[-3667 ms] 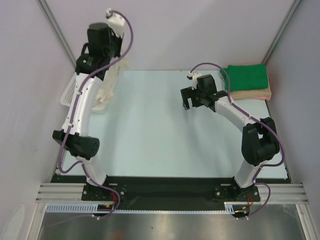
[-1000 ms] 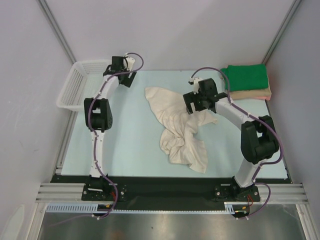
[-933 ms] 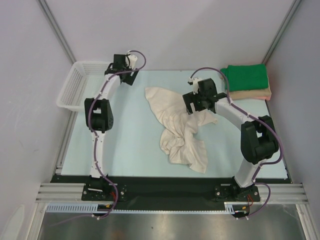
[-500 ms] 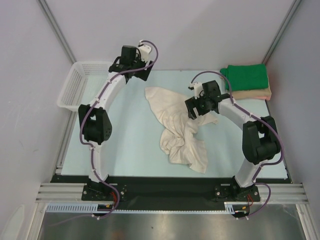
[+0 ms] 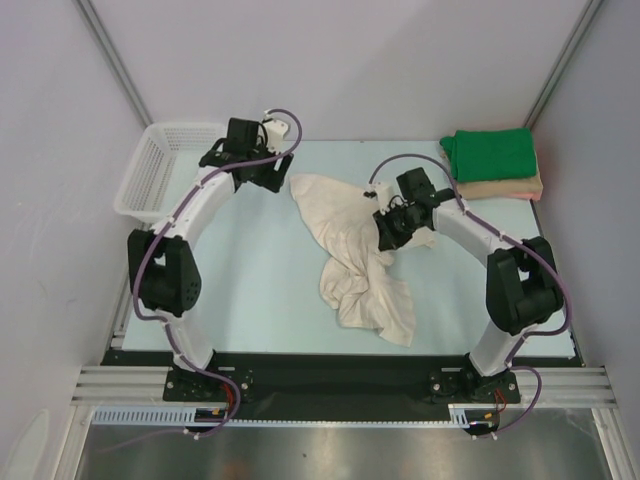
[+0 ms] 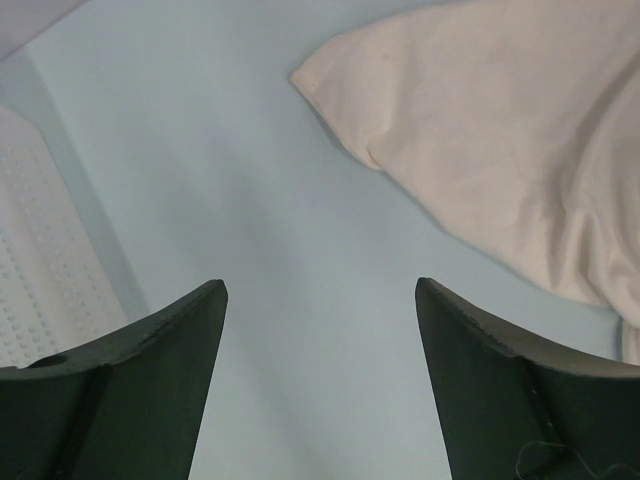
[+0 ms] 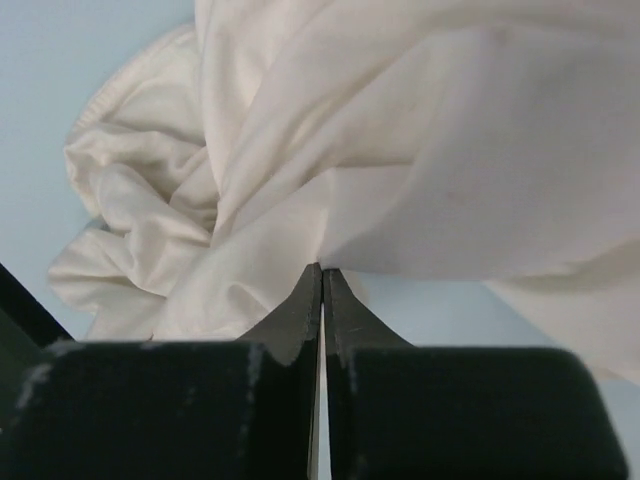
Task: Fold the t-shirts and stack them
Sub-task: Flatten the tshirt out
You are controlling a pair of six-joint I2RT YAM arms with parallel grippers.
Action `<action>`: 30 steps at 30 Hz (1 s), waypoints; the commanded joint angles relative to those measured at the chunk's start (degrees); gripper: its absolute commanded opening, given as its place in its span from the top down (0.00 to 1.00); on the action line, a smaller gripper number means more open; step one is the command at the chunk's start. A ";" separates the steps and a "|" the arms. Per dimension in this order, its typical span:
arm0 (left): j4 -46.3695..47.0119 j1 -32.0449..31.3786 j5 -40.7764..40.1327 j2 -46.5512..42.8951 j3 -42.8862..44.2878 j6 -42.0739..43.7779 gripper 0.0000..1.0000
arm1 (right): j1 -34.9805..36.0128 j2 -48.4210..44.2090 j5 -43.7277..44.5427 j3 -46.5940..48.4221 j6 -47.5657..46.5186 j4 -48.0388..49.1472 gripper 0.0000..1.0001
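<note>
The cream-white t-shirt (image 5: 355,250) lies crumpled near the middle of the tabletop (image 5: 260,290). One flatter flap reaches toward 11 o'clock and a bunched heap trails down toward 6 o'clock. My right claw (image 7: 322,272) is down on its 2 o'clock side with the fingers pressed together. Creases in the cloth run in to the tips, so I take it a fold is pinched there, though the wrist view is too close to show how much cloth is caught.

My left claw (image 6: 318,292) stands at 11 o'clock with its fingers wide apart and nothing between them. It is over bare tabletop, just beside the shirt's far corner but not touching it.

At 2 o'clock, in the far right corner, the green t-shirt (image 5: 490,153) sits folded on top of the folded peach-tan t-shirt (image 5: 512,187), well apart from the loose shirt. The white lattice basket (image 5: 150,175) is at 10 o'clock, at the tabletop's left edge, near my left claw.
</note>
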 commanded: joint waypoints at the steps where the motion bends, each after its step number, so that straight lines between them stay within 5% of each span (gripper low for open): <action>1: 2.10 -0.64 0.28 -9.19 -5.80 -0.37 0.19 | 0.82 -5.70 3.93 11.74 -8.27 -0.98 1.00; 10: 1.67 -3.71 4.48 -30.88 -20.14 -3.53 0.20 | 8.03 -12.38 15.53 31.47 -18.23 -2.57 1.00; 17: -0.70 -5.74 6.08 -41.62 -27.97 -1.69 0.21 | 8.66 -14.68 31.87 18.93 -20.96 9.98 1.00; 23: -1.58 -4.34 8.00 -46.20 -31.14 -2.91 0.21 | -2.13 -8.18 42.69 15.92 -19.65 20.27 0.97; 25: -1.85 -2.05 8.98 -46.64 -31.32 -4.50 0.21 | -3.91 -7.12 47.61 16.62 -19.82 23.43 0.70; 26: -1.94 -1.35 9.24 -46.73 -31.32 -4.59 0.21 | -4.27 -7.29 49.19 16.45 -20.60 24.40 0.39; 28: -1.94 1.37 10.82 -46.91 -31.49 -5.03 0.20 | -3.31 -10.26 50.79 15.66 -20.96 25.21 0.25; 30: -2.02 3.65 11.00 -46.73 -32.28 -5.47 0.20 | 0.62 -13.43 43.55 13.91 -18.08 19.36 0.22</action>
